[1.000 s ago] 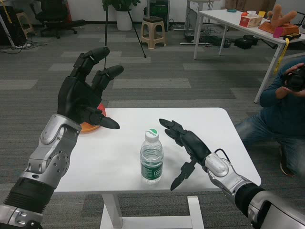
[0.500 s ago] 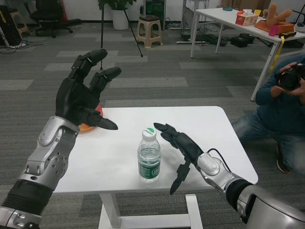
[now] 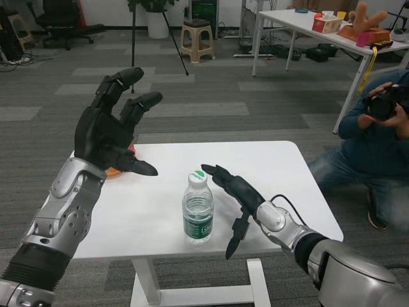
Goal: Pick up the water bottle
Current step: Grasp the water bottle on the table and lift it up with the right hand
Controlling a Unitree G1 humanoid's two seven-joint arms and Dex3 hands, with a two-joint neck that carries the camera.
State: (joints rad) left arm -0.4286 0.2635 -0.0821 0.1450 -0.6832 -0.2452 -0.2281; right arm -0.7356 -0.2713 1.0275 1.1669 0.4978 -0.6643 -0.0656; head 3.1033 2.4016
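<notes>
A clear water bottle (image 3: pixel 197 208) with a white cap and green label stands upright near the front edge of the white table (image 3: pixel 281 173). My right hand (image 3: pixel 235 193) is open just to the bottle's right, fingers spread, the upper fingertips close to the cap, the thumb hanging below at label height. No contact with the bottle is visible. My left hand (image 3: pixel 112 125) hangs raised over the table's left side, open with fingers apart, well away from the bottle.
An orange object (image 3: pixel 117 167) lies on the table's left edge, partly hidden behind my left hand. A person (image 3: pixel 377 141) crouches at the right with a camera. Beyond stand a stool (image 3: pixel 195 39), a tripod and another white table with items.
My right hand has moved left, closer to the bottle, its fingertips now near the cap. The view has shifted slightly. The left hand holds its place.
</notes>
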